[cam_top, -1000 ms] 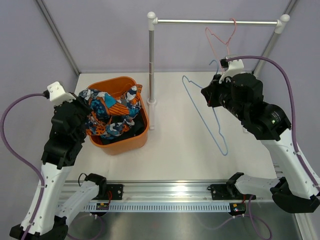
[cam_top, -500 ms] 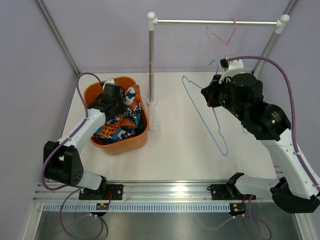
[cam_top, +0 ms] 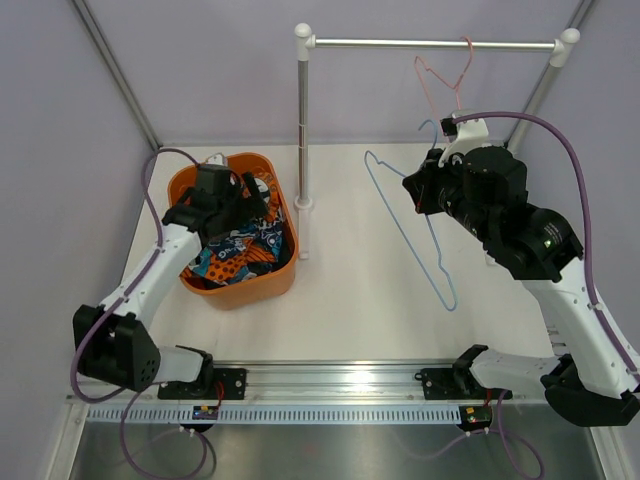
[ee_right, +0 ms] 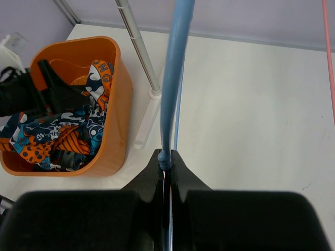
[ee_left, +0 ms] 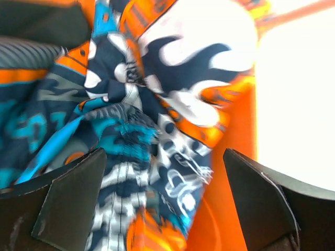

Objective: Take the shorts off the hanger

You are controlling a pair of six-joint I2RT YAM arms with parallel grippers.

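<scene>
Table point(cam_top: 350, 290): clothes rail point(cam_top: 430, 43) at the back, orange basket point(cam_top: 240, 292) left of its post. Patterned shorts point(cam_top: 235, 252) lie bunched inside the basket and the blue hanger point(ee_right: 175, 68) is bare, so removal looks done and this is the drop-off step. Right gripper point(ee_right: 165, 162) jaws are clamped on the hanger wire, holding it tilted above the table. Left gripper point(ee_left: 163, 204) is over the shorts, jaws wide apart, cloth below and not pinched. Next, probably: lift the left arm straight out without snagging fabric, then park the hanger.

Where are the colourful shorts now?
In the top view, the shorts lie in the orange basket on the left, beside the rack post, under the open left hand.
</scene>
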